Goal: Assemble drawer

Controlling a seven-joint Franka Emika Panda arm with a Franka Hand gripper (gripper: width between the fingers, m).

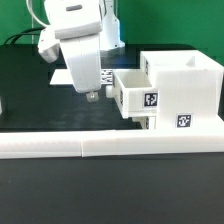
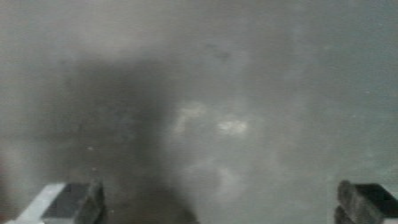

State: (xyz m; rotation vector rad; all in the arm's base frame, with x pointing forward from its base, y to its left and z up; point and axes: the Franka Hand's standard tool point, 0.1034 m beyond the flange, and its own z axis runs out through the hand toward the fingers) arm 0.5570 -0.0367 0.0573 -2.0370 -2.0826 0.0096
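Observation:
The drawer's large white box shell point(image 1: 190, 85) stands at the exterior view's right against the low white wall strip point(image 1: 110, 145). A white tray point(image 1: 133, 92) with a tag on its front sticks partway out of the shell toward the exterior view's left. A second tagged part point(image 1: 183, 121) shows lower on the shell. My gripper point(image 1: 92, 96) hangs just to the exterior view's left of the tray's front, apart from it. In the wrist view the fingertips point(image 2: 68, 203) stand wide apart, open, with only blurred grey surface between them.
The marker board point(image 1: 62, 75) lies behind the arm, partly hidden by it. The long low white wall strip runs across the front of the black table. A white object point(image 1: 2, 104) shows at the exterior view's left edge.

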